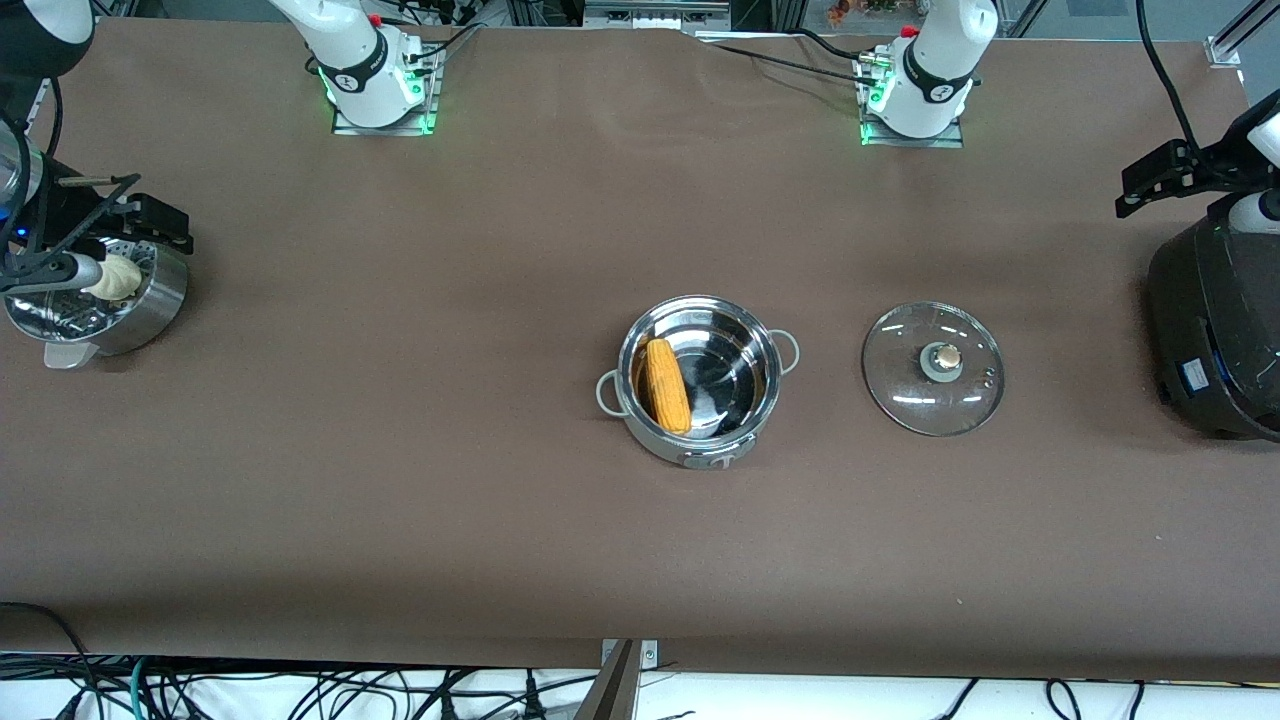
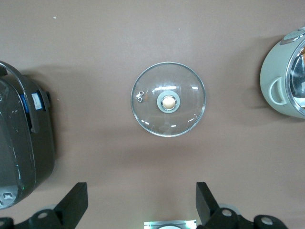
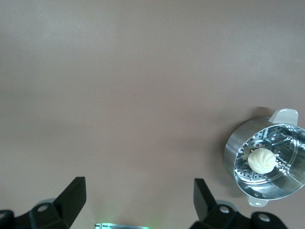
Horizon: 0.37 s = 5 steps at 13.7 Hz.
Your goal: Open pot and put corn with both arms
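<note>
The steel pot (image 1: pixel 700 452) stands open in the middle of the table, and the yellow-orange corn (image 1: pixel 667 385) lies inside it against the wall. The glass lid (image 1: pixel 933 368) with its tan knob lies flat on the table beside the pot, toward the left arm's end. My left gripper (image 2: pixel 142 191) is open and empty, high over the table near the lid (image 2: pixel 168 99); the pot's edge (image 2: pixel 281 86) also shows in that view. In the front view the left gripper (image 1: pixel 1160 180) is up by the black cooker. My right gripper (image 3: pixel 139 188) is open and empty, high near the steamer basket.
A perforated steamer basket (image 1: pixel 150 300) holding a white bun (image 1: pixel 118 278) stands at the right arm's end; both show in the right wrist view, basket (image 3: pixel 238 152) and bun (image 3: pixel 261 160). A large black cooker (image 1: pixel 1210 330) stands at the left arm's end and shows in the left wrist view (image 2: pixel 19 148).
</note>
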{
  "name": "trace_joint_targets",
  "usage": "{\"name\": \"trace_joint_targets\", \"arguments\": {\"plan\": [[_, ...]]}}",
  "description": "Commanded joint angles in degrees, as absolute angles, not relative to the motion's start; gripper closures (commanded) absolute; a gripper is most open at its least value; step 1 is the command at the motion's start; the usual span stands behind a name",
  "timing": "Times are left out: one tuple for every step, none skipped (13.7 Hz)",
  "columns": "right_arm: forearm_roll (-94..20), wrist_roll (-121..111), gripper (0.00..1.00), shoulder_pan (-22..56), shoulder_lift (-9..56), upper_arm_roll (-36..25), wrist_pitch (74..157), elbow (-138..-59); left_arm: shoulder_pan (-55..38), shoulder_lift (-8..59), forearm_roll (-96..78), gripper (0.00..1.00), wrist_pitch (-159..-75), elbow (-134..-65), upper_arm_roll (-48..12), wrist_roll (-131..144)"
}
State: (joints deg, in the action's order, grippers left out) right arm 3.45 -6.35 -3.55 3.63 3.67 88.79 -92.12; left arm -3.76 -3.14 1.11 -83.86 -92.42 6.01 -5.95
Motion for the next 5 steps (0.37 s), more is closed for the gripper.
{"name": "trace_joint_targets", "arguments": {"plan": [[4.3,-7.4,0.00,-4.2,4.6,4.0,88.2,-90.4,-3.5,-2.4,1.9,0.00,-82.2,-90.6,5.9,-6.2],[4.3,-7.4,0.00,-4.2,4.6,4.0,88.2,-90.4,-3.5,-2.4,1.9,0.00,-82.1,-90.6,5.9,-6.2],[4.4,-7.3,0.00,-4.2,4.7,4.0,88.2,-90.4,-3.5,-2.4,1.9,0.00,-82.1,-90.6,5.8,-6.2],[4.4,-7.3,0.00,-4.2,4.7,4.0,88.2,-90.4,-3.5,-2.4,1.9,0.00,-82.1,-90.6,5.7,-6.2],[4.7,-7.4,0.00,-4.2,4.7,4.0,88.3,-90.4,-3.5,-2.4,1.9,0.00,-82.1,-90.6,5.7,-6.2]]}}
